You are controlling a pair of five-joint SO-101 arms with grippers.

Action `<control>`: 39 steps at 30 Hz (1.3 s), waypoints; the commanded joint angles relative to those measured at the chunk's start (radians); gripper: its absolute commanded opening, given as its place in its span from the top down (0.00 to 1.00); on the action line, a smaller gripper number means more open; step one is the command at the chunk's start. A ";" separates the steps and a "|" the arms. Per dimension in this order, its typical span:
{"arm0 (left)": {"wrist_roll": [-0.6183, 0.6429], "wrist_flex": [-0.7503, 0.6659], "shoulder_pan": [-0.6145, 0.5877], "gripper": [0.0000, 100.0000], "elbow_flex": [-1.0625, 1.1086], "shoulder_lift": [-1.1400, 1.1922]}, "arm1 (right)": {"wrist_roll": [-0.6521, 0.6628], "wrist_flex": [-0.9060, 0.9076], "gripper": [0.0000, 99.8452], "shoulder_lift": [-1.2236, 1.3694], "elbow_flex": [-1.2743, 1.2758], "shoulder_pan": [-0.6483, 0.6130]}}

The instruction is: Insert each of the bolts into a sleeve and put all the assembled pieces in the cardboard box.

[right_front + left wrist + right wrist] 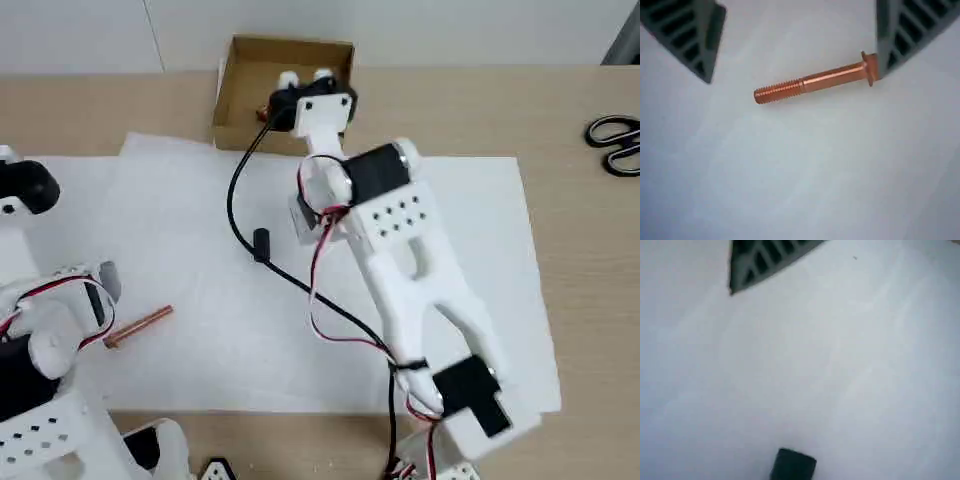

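A copper bolt (812,82) lies flat on the white sheet (800,175), between the fingers of my open left gripper (793,77); its flanged head rests next to one fingertip (892,55). From above, the bolt (138,327) lies beside my left arm (50,335) at the front left. A short black sleeve (262,243) lies on the sheet mid-table and appears again as the sleeve (794,466) in the right wrist view. My right gripper (283,105) is over the sheet near the sleeve; part of my right arm is over the edge of the cardboard box (232,105) at the back, with a small copper-coloured spot beside it.
The white sheet (200,270) covers most of the wooden table (560,110). Black scissors (615,142) lie at the far right. A black cable (240,200) loops from the right arm (420,270) past the sleeve.
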 commanded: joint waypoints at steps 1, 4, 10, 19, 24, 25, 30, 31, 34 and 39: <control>0.008 0.017 -0.002 0.80 0.005 0.002 | 0.003 -0.042 0.84 0.076 0.000 -0.010; 0.008 0.017 -0.002 0.80 0.045 -0.002 | 0.003 -0.101 0.84 0.157 0.000 -0.016; 0.006 0.015 -0.002 0.80 0.054 -0.003 | 0.003 -0.237 0.84 0.255 0.000 -0.076; 0.006 0.015 -0.002 0.80 0.056 -0.003 | 0.003 -0.417 0.84 0.341 0.000 -0.159; 0.006 0.015 -0.002 0.80 0.056 -0.003 | 0.003 -0.499 0.84 0.403 0.000 -0.159; 0.006 0.015 -0.002 0.80 0.056 -0.003 | 0.003 -0.512 0.84 0.414 0.000 -0.159; 0.006 0.015 -0.002 0.80 0.056 -0.003 | 0.003 -0.541 0.84 0.450 0.000 -0.159; 0.006 0.015 -0.002 0.80 0.056 -0.003 | 0.003 -0.541 0.84 0.455 0.000 -0.159; 0.006 0.015 -0.002 0.80 0.056 -0.003 | 0.003 -0.541 0.84 0.464 0.000 -0.160; 0.006 0.015 -0.002 0.80 0.056 -0.003 | -0.051 -0.539 0.84 0.493 0.000 -0.165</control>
